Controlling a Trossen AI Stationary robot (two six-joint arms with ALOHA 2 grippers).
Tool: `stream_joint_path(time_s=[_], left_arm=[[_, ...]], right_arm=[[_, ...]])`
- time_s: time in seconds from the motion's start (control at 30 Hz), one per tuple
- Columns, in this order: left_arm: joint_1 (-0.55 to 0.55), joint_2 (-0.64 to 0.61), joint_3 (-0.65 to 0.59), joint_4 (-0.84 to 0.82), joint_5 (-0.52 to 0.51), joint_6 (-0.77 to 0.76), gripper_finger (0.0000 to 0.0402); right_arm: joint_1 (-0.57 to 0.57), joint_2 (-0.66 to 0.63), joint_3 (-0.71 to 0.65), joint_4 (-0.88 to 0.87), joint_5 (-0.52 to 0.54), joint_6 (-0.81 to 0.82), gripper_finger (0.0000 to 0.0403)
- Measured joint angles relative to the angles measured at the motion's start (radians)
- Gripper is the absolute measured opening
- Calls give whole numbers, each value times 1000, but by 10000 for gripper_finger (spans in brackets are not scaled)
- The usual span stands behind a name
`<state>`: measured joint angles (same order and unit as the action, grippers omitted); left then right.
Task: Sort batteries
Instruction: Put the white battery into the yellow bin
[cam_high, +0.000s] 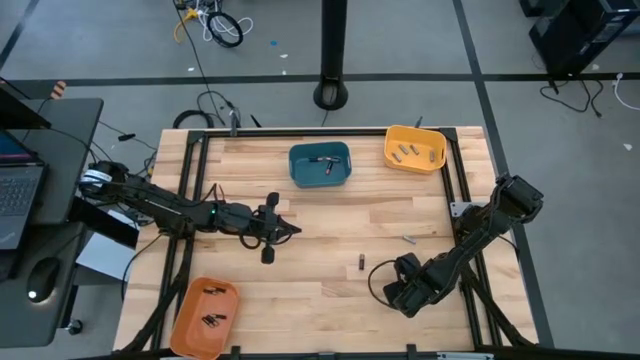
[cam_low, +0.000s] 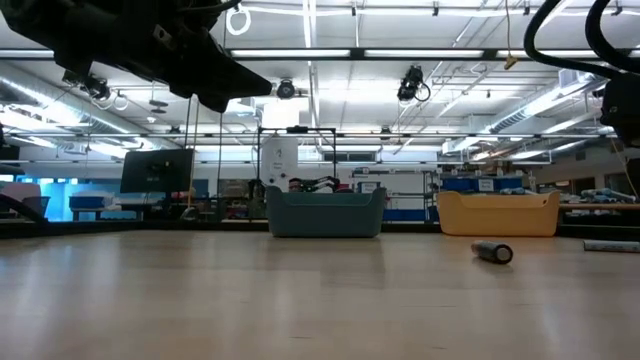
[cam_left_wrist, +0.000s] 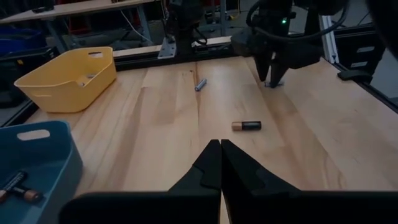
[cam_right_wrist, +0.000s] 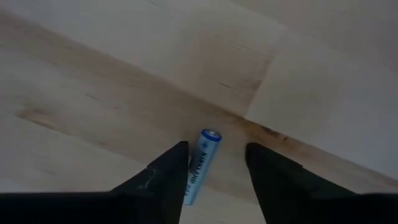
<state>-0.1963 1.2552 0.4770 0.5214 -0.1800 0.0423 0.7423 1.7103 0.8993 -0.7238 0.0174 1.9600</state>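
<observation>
Right gripper (cam_right_wrist: 214, 171) stands open astride a blue battery (cam_right_wrist: 200, 163), holding nothing. Its capped end points away between the fingers; its near end is beside the left finger. Left gripper (cam_left_wrist: 220, 163) is closed, empty.

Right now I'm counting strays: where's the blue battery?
Right wrist view: the blue battery lies on the wooden table, between the right end effector's open fingers.

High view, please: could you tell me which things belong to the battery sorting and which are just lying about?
Job: dark battery, silver battery, blue battery inside the open right gripper; blue bin, yellow bin, orange bin; left gripper, shut, waiting mid-table.
Lying about: laptop, mouse, floor cables.
</observation>
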Motion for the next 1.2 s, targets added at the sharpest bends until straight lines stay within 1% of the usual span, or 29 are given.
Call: stream_joint_path(time_s=[0.3,0.53,0.7,0.93,1.03,1.1,1.2], left_arm=[[0,0,0,-9,-6,-10,6],[0,0,0,-17,-5,-20,6],[0,0,0,-18,-5,-26,6],[0,0,0,-18,-6,-28,6],[0,0,0,-18,-10,-28,6],[0,0,0,-18,-11,-28,6],[0,0,0,-18,-12,-28,6]], right_arm=[[-3,-13,1,-10,0,-31,131],[-4,-13,0,-9,-3,-59,106],[-4,-13,0,-5,-4,-100,85],[-8,-12,6,-9,-6,-183,41],[-16,-7,33,-49,-7,-239,37],[-29,-4,55,-92,1,-277,42],[-53,-6,88,-108,6,-334,45]])
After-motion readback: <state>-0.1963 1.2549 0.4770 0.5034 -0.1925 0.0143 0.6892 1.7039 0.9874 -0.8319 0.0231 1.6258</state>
